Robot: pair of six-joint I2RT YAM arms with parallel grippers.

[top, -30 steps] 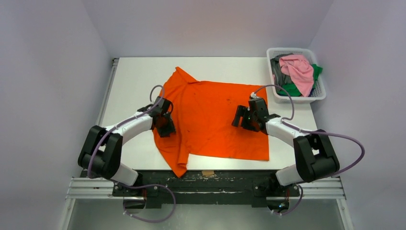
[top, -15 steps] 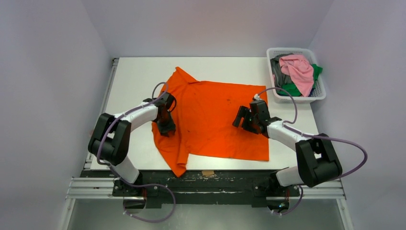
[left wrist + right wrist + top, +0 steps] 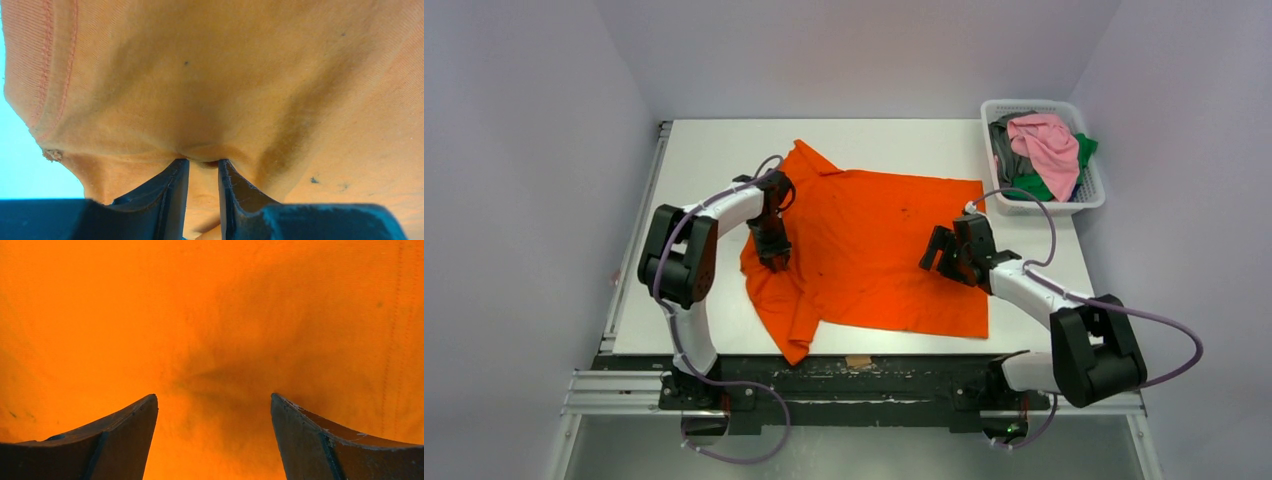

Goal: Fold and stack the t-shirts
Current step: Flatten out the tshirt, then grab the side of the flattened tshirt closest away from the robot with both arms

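A large orange t-shirt (image 3: 874,250) with small dark specks lies spread on the white table. My left gripper (image 3: 774,255) is at the shirt's left side, near the sleeve. In the left wrist view (image 3: 202,162) its jaws are nearly closed and stand just over the orange cloth (image 3: 225,75). My right gripper (image 3: 944,262) hovers over the shirt's right part. In the right wrist view (image 3: 214,397) its jaws stand wide apart with only flat orange cloth (image 3: 210,315) below. Pink (image 3: 1046,140), green (image 3: 1034,188) and grey (image 3: 1006,160) t-shirts lie bunched in the basket.
A white slotted plastic basket (image 3: 994,108) stands at the table's far right corner. Bare white table (image 3: 704,160) shows left of and behind the shirt. Grey walls close in on three sides. The near table edge has a dark rail (image 3: 874,368).
My left gripper has moved a little further along the shirt's left side, and the left arm has swung in. My right gripper has drifted slightly right and nearer, still open.
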